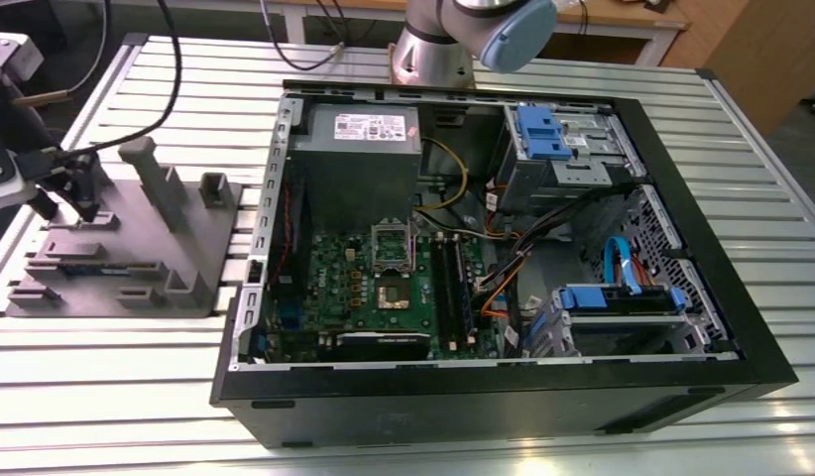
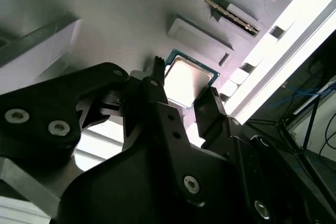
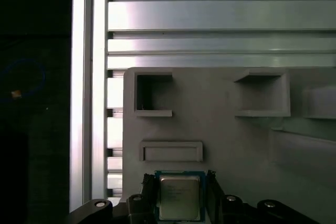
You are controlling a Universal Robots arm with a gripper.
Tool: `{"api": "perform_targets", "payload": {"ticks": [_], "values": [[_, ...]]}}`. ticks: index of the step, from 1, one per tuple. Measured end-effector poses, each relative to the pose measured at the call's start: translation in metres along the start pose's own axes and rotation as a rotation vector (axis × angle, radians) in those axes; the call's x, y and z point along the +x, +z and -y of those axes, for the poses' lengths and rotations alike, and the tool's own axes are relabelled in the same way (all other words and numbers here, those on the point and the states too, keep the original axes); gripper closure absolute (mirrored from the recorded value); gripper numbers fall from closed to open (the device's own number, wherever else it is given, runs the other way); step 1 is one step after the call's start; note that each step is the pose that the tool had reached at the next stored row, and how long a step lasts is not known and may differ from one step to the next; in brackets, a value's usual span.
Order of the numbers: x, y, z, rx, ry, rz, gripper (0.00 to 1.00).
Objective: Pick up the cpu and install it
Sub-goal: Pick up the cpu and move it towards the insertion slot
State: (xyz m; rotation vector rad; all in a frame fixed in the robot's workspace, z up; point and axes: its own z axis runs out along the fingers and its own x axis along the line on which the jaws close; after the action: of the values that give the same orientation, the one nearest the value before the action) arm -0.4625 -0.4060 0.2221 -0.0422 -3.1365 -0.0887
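The hand (image 1: 63,193) stands over a grey fixture block (image 1: 196,238) near the tabletop's (image 1: 117,377) edge on the exterior view's left, well apart from the open computer case (image 1: 514,397) that occupies the tabletop's middle. In both wrist views the hand (image 3: 180,177) (image 2: 184,81) straddles the cpu (image 3: 180,198) (image 2: 185,85), standing close along two opposite edges of the chip. It is pinching the chip. The cpu lies flat, silver top upward with a thin green rim showing, against the grey fixture block (image 3: 236,145). It sits just beside a shallow rectangular recess (image 3: 170,151), near the block's edge that runs along the tabletop's outer edge. Whether the chip rests on the block or is raised off it cannot be told. Two deeper square pockets (image 3: 152,93) are cut into the block beyond the recess. A memory module (image 2: 220,6) stands in a slot elsewhere on the block. Inside the case the green motherboard (image 1: 368,297) lies flat, its processor socket (image 1: 392,293) uncovered with the metal socket frame (image 1: 392,238) swung up beside it. The grey power supply (image 1: 361,129) sits in the case's far corner, close to the arm's base (image 1: 434,55).
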Motion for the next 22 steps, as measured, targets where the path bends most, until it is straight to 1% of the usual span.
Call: {"api": "perform_targets", "payload": {"ticks": [4, 22], "values": [[0.0001, -0.0164, -0.0009, 0.0, 0.0, -0.0001, 0.53], [0.0004, -0.097, -0.0056, 0.0003, 0.0, -0.0008, 0.53]]}}
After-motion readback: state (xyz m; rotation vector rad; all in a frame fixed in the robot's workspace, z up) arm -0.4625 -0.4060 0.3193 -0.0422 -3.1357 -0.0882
